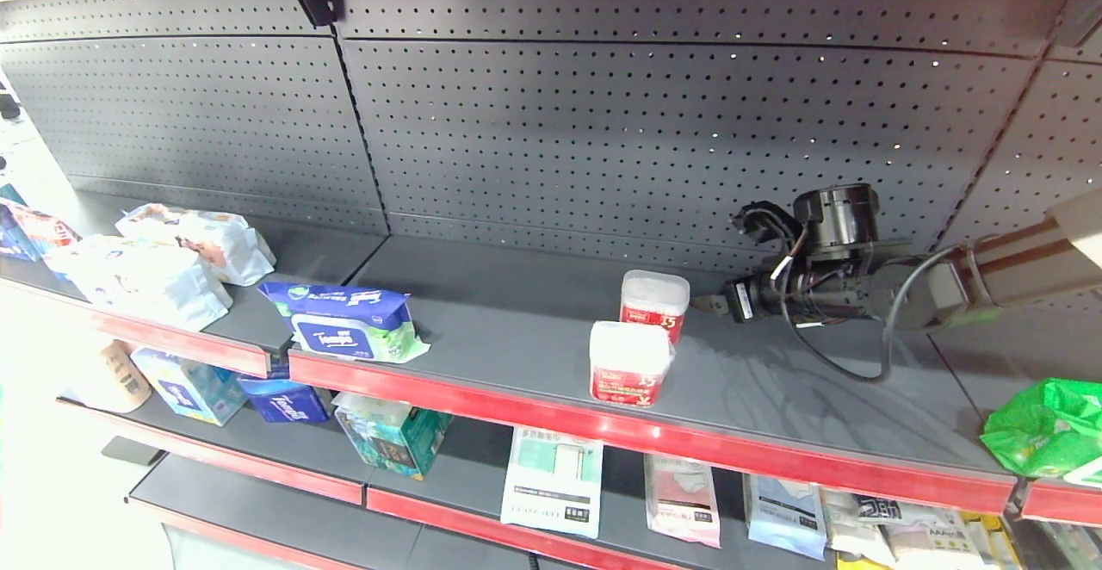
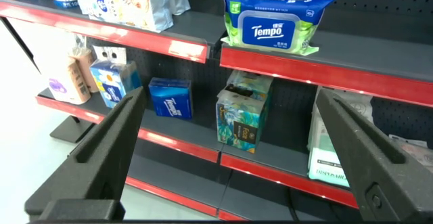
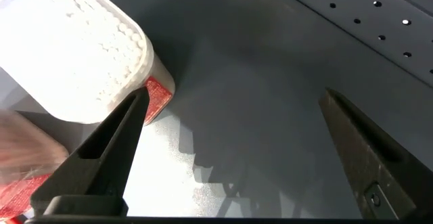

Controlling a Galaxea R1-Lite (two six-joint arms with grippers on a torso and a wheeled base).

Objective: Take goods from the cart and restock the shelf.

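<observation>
Head view: right gripper (image 1: 708,303) just right of rear swab box (image 1: 654,299), jaws spread wide, holding nothing; box upright, near one fingertip.

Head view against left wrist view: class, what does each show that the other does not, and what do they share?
Head view, not left wrist view: a rear tub and a front tub, both red-labelled, standing on the shelf; the right gripper close beside the rear tub; a green bag at the shelf's right end.
Left wrist view, not head view: the left gripper, fingers wide apart.
Both: the blue wipes pack at the shelf's front edge, and on the level below it the teal box and the small blue pack.
</observation>
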